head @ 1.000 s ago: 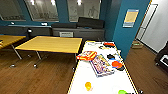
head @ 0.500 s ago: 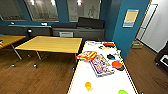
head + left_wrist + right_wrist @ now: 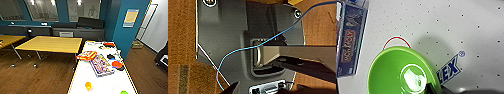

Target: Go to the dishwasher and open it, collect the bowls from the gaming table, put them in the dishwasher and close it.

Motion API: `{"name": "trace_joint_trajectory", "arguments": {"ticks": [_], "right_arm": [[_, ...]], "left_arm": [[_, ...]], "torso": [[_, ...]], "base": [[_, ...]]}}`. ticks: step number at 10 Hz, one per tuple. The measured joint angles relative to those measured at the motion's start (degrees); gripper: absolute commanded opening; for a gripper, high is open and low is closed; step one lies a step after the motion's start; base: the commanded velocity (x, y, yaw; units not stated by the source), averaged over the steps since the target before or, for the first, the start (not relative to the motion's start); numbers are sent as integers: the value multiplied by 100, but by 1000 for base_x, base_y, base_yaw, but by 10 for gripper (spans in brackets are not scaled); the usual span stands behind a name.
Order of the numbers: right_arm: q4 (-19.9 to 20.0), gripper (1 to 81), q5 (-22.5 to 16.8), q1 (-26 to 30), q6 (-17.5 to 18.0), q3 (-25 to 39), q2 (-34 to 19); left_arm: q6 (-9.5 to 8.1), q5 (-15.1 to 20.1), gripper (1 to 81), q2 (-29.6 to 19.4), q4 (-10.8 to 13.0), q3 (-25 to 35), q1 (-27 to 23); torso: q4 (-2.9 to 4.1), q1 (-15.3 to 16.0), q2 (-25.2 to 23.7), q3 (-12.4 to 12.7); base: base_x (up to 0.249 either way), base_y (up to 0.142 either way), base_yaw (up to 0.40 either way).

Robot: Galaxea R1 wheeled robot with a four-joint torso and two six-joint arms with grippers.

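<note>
Fingers, clenched on the green bowl's rim, are holding it above the white table [image 3: 105, 83], seemingly collecting bowls; carrying it away looks needed.

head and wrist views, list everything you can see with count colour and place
gaming table: one, white top, yellow edge, near right
green bowl: one, held in the right gripper above the white top, near edge
yellow bowl: one, near end of the white top
orange-red bowl: one, right side of the white top
red item: one, far end of the top; cannot tell what it is
game boxes: two, one colourful, one orange, mid-top
yellow-topped tables: two, left, on the wood floor
dark cabinets: along the far blue wall
poster: one, yellow, on the blue pillar
robot plate with blue cable: dark grey, over the wood floor
</note>
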Motion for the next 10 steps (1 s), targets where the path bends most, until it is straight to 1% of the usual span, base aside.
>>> {"name": "trace_joint_trajectory", "arguments": {"ticks": [2, 3, 5, 6, 7, 8, 9, 10], "right_arm": [[-5, 10, -69, 149, 17, 463, -416], [-11, 10, -111, 352, 17, 808, -790], [-50, 10, -216, 767, 12, 1598, -1769], [-150, 10, -357, 811, 6, 1969, -2339], [-313, 10, -567, 775, -10, 2374, -2778], [-591, 10, -724, 730, -29, 2887, -3082], [-881, 10, -755, 581, -44, 3368, -3271], [-1151, 10, -790, 295, -66, 3716, -3487]], "left_arm": [[0, -5, 811, 4, 0, 0, 2], [0, -7, 811, 26, 0, 0, 0], [2, -39, 811, 77, 6, 13, 0], [4, -66, 811, 66, 6, 11, -2], [2, -82, 811, 50, 6, 11, 0], [2, -94, 811, 37, 9, 11, -2], [2, -101, 811, 26, 9, 11, -2], [2, -101, 811, 28, 9, 11, -4]], "torso": [[0, 0, 0, 0], [0, 0, 2, 0], [0, 2, 2, 0], [0, 2, 0, 0], [0, 2, 0, 0], [0, 0, 0, 0], [0, 0, 0, 0], [0, 2, 0, 0]], "base": [[0, 0, 0], [0, 0, 0], [0, 0, 0], [0, 0, 0], [0, 0, 0], [0, 0, 0], [0, 0, 0], [0, 0, 0]]}}
